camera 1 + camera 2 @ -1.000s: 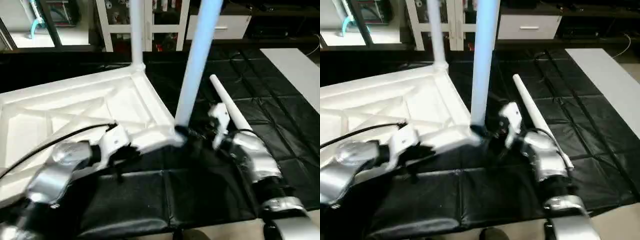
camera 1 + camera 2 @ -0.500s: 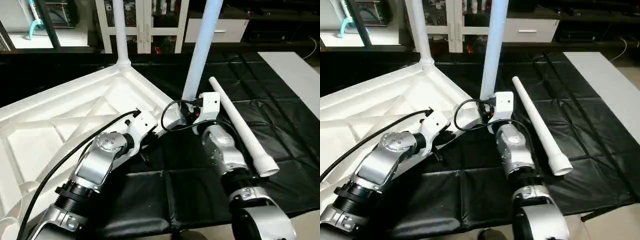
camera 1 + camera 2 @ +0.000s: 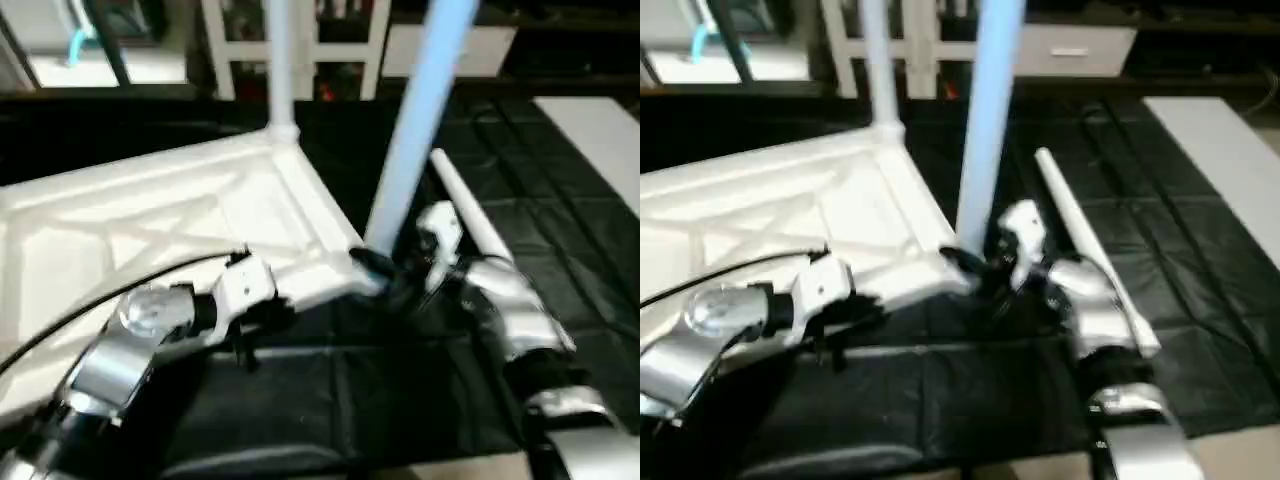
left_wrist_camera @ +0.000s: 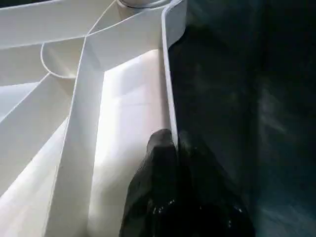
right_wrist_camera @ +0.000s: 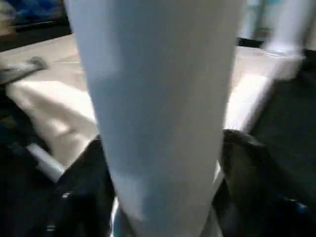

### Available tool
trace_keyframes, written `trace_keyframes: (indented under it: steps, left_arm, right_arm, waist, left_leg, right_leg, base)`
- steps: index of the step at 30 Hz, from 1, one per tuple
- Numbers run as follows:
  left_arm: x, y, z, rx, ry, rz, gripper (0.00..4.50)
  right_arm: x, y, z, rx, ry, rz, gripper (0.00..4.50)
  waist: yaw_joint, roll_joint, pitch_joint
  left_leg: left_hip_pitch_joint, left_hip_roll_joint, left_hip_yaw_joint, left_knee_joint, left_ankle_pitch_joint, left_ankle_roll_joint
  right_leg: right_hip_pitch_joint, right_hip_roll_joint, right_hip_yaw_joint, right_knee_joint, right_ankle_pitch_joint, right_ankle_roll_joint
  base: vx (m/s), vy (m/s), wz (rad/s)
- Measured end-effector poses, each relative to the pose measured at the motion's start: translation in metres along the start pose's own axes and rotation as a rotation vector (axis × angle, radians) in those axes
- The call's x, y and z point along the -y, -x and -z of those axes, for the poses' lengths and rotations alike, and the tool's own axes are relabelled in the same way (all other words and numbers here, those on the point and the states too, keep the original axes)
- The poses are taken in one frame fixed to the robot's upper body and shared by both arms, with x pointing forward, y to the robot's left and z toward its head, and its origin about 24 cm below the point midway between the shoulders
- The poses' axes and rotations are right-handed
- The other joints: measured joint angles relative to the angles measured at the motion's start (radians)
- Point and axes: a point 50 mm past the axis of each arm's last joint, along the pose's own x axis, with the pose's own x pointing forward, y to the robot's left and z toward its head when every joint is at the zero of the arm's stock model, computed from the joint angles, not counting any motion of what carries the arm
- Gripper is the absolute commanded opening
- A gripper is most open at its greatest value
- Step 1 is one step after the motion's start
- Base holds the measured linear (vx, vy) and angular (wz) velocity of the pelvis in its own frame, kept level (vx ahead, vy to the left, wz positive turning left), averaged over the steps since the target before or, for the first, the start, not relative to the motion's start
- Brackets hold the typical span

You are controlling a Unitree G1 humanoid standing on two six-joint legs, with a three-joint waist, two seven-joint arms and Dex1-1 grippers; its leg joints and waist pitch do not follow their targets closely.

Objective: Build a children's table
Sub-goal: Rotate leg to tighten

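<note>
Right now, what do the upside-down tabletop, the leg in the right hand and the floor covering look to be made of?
Tabletop: likely moulded white plastic, smooth and faintly glossy; thin ribs and rim cast in one piece. Leg held by the right hand: a white tapered tube, probably the same plastic, matte. Floor covering: black thin sheet, vinyl or other plastic by its sheen and creased squares.

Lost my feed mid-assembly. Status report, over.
Left hand pinching table top rim. Right hand clamped on upright leg at near corner socket. Spare leg lying on sheet beside.
</note>
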Motion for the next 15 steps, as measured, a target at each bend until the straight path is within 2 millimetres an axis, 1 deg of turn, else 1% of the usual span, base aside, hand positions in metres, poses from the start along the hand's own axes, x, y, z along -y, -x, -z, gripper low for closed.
trace_keyframes:
  steps: [2, 4, 5, 9, 10, 11, 12, 14, 15]
  left_arm:
    - [0.0, 0.002, 0.001, 0.0, -0.003, 0.009, 0.0]
    - [-0.001, 0.004, 0.002, 0.001, -0.008, 0.014, 0.0]
    - [-0.001, 0.004, 0.003, 0.0, -0.005, 0.013, 0.0]
    - [-0.002, 0.005, 0.004, -0.001, -0.001, 0.015, 0.0]
    - [-0.002, 0.005, 0.004, 0.0, 0.0, 0.016, 0.0]
    - [-0.002, 0.005, 0.004, 0.001, 0.001, 0.016, 0.0]
    - [-0.002, 0.005, 0.004, 0.001, 0.001, 0.017, 0.0]
    - [-0.002, 0.004, 0.004, 0.001, 0.0, 0.019, 0.0]
    - [-0.002, 0.004, 0.004, 0.001, 0.001, 0.019, 0.0]
  right_arm:
    - [0.0, 0.004, -0.004, 0.003, 0.008, -0.037, 3.52]
    - [0.003, 0.013, -0.009, -0.009, 0.037, -0.064, 3.57]
    - [0.004, 0.015, -0.01, -0.012, 0.042, -0.068, 3.69]
    - [0.001, 0.019, -0.007, -0.01, 0.024, -0.089, 3.69]
    - [0.0, 0.02, -0.006, -0.009, 0.011, -0.098, 3.52]
    - [0.0, 0.02, -0.005, -0.008, 0.002, -0.102, 3.52]
    - [0.0, 0.019, -0.005, -0.006, 0.0, -0.103, 3.32]
    - [-0.001, 0.018, -0.005, -0.006, -0.009, -0.11, 3.29]
    - [-0.003, 0.017, -0.004, -0.008, -0.017, -0.121, 3.16]
  waist:
    - [0.001, 0.0, 0.0]
    - [0.006, 0.001, 0.001]
    - [0.006, 0.0, 0.0]
    - [0.007, 0.0, 0.001]
    - [0.007, 0.001, 0.001]
    - [0.007, 0.001, 0.001]
    - [0.007, 0.001, 0.001]
    - [0.008, 0.001, 0.001]
    - [0.009, 0.001, 0.001]
  left_leg:
    - [0.0, 0.0, 0.0, 0.001, 0.0, 0.0]
    - [0.001, 0.0, 0.0, 0.001, 0.0, 0.0]
    - [0.002, 0.001, 0.0, 0.001, 0.0, 0.0]
    - [0.005, 0.001, 0.0, 0.001, -0.001, -0.001]
    - [0.005, 0.001, 0.001, 0.001, -0.001, -0.001]
    - [0.005, 0.001, 0.001, 0.001, 0.0, -0.001]
    - [0.005, 0.001, 0.001, 0.001, 0.0, -0.001]
    - [0.006, 0.001, 0.001, 0.001, 0.0, -0.001]
    - [0.006, 0.001, 0.001, 0.001, 0.0, -0.001]
  right_leg:
    - [0.0, 0.0, 0.0, 0.001, 0.0, 0.0]
    - [0.0, 0.0, 0.0, 0.001, 0.0, 0.0]
    - [0.001, 0.0, 0.0, 0.002, 0.0, 0.0]
    - [0.002, 0.0, 0.0, 0.003, 0.0, 0.0]
    - [0.003, 0.0, 0.001, 0.003, 0.0, 0.0]
    - [0.002, 0.0, 0.001, 0.003, 0.0, 0.0]
    - [0.003, 0.0, 0.001, 0.003, 0.0, 0.0]
    - [0.003, 0.0, 0.001, 0.003, 0.0, 0.0]
    - [0.003, 0.0, 0.001, 0.003, 0.0, 0.0]
  base:
    - [0.0, 0.0, 0.0]
    - [0.0, 0.0, 0.0]
    - [0.0, 0.0, 0.0]
    - [0.0, 0.0, 0.0]
    - [0.0, 0.0, 0.0]
    - [0.0, 0.0, 0.0]
    - [0.0, 0.0, 0.0]
    - [0.0, 0.0, 0.0]
    - [0.0, 0.0, 0.0]
